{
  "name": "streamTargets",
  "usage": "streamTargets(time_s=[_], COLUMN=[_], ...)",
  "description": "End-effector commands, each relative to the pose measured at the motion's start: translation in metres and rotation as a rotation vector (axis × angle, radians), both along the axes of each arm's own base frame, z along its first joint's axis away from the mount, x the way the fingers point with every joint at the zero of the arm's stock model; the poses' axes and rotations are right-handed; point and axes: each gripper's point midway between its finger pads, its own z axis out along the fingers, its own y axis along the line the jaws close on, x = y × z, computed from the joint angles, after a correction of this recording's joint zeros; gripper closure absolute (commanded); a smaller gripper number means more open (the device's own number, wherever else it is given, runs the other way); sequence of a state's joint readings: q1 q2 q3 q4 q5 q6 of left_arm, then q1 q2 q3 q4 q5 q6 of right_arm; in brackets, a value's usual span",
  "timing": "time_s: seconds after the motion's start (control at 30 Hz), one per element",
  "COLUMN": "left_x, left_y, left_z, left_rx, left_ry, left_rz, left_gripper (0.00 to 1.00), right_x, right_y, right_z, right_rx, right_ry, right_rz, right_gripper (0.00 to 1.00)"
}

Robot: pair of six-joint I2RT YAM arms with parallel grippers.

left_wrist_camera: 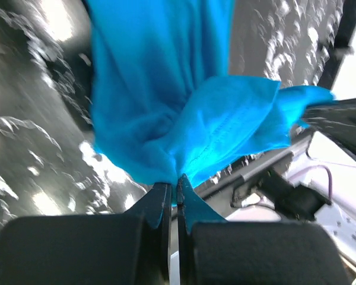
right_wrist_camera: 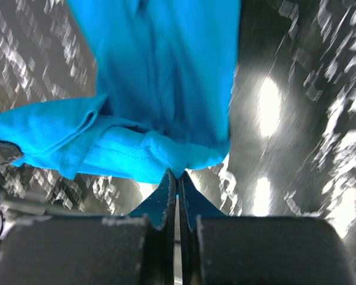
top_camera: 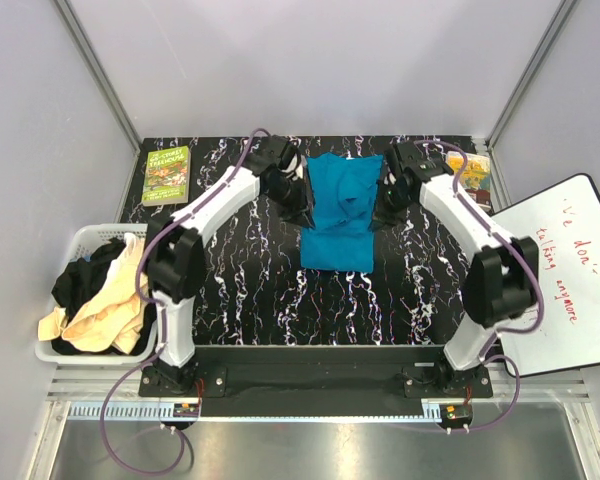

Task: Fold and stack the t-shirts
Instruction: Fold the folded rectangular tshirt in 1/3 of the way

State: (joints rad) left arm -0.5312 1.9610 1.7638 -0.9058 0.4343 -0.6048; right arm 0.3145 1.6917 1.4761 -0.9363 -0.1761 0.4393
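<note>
Near left: white slatted plastic basket [top_camera: 88, 232] holding black and cream-beige t-shirts [top_camera: 105, 315]. Near right: whiteboard [top_camera: 592, 345], red handwriting, possibly "anymore". On the black marbled surface [top_camera: 240, 290]: teal blue t-shirt [top_camera: 338, 215], near edge raised. Left pincer [left_wrist_camera: 173, 181] and right pincer [right_wrist_camera: 177, 175] were clamped on its corners; level, matched travel was advisable. Far left: green book [top_camera: 166, 175], title illegible.

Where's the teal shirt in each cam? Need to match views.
Top external: teal shirt in the upper middle of the picture, at the far centre of the black marbled tabletop.
Left wrist: teal shirt fills the upper middle, pinched in the left gripper at bottom centre.
Right wrist: teal shirt at upper centre and left, pinched in the right gripper.
Shared landmark: black marbled tabletop.
</note>
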Motion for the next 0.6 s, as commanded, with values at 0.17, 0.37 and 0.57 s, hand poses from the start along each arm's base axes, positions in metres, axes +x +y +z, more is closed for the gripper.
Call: streamTargets(time_s=[0.17, 0.37, 0.57], left_x=[0.078, 0.111, 0.118], left_y=[-0.011, -0.019, -0.001], left_z=[0.004, -0.002, -0.008], left_rx=[-0.07, -0.14, -0.151], left_ry=[-0.107, -0.111, -0.099], left_rz=[-0.03, -0.025, -0.011], left_gripper=[1.0, 0.83, 0.01], right_x=[0.103, 0.133, 0.152], right_y=[-0.024, -0.027, -0.033], right_z=[0.001, -0.026, -0.052], right_rx=[-0.136, -0.16, -0.188], right_ry=[-0.166, -0.146, -0.125], right_rz=[-0.044, -0.061, -0.11], right_gripper=[1.0, 1.0, 0.96])
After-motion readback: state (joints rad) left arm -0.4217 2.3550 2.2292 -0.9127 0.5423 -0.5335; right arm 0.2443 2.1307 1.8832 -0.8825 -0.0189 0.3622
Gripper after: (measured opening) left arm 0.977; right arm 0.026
